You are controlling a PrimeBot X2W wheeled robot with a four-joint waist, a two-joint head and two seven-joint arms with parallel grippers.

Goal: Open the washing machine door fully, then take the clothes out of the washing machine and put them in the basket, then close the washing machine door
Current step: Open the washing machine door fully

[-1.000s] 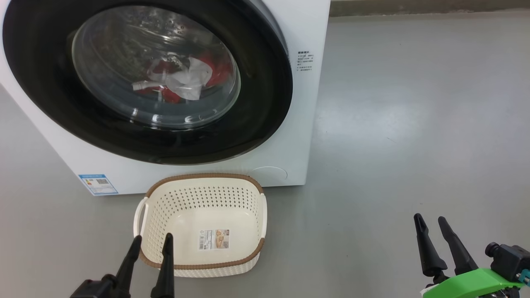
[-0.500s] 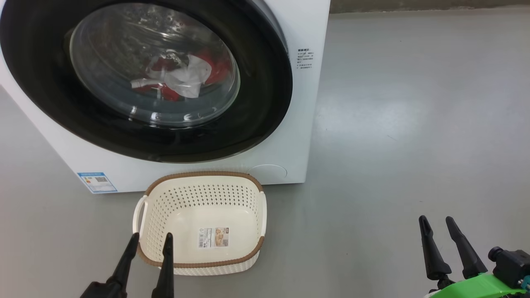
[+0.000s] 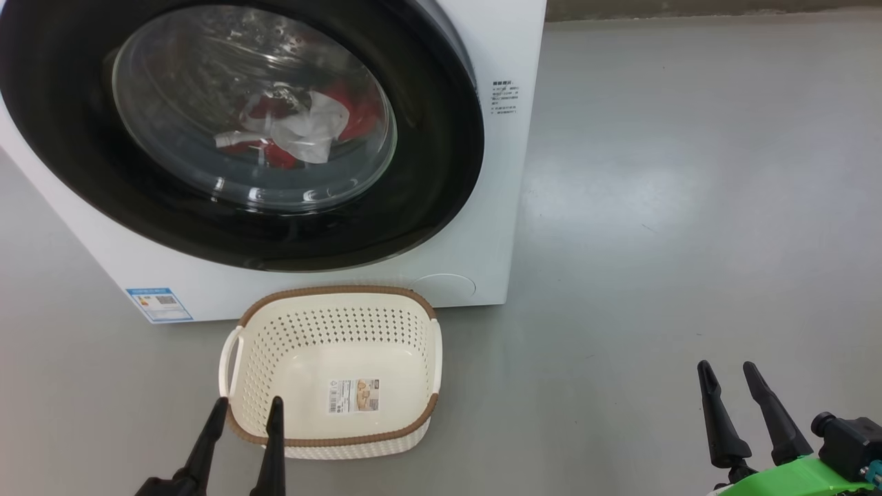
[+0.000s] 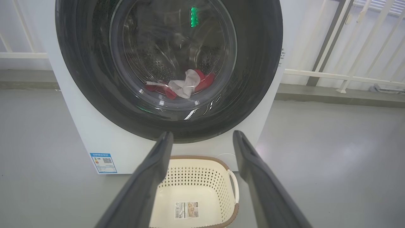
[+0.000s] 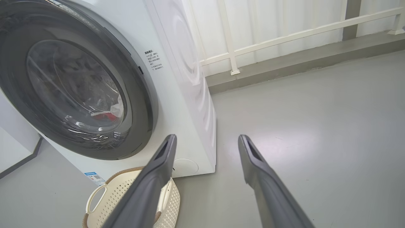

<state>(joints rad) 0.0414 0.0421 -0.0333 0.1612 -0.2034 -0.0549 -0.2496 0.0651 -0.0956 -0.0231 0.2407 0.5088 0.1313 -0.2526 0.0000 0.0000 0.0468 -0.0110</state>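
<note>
Fingers (image 3: 205, 441) of left gripper (image 3: 248, 403) spread wide, holding nothing, tips over near rim of basket (image 3: 331, 331). Right gripper (image 3: 726, 368) likewise spread, empty, above grey floor (image 3: 654, 241), well apart from basket. Door (image 3: 441, 172) of washing machine (image 3: 510, 41) shut; red-and-white clothes (image 3: 303, 127) inside, behind glass. Basket on floor just before machine.
</note>
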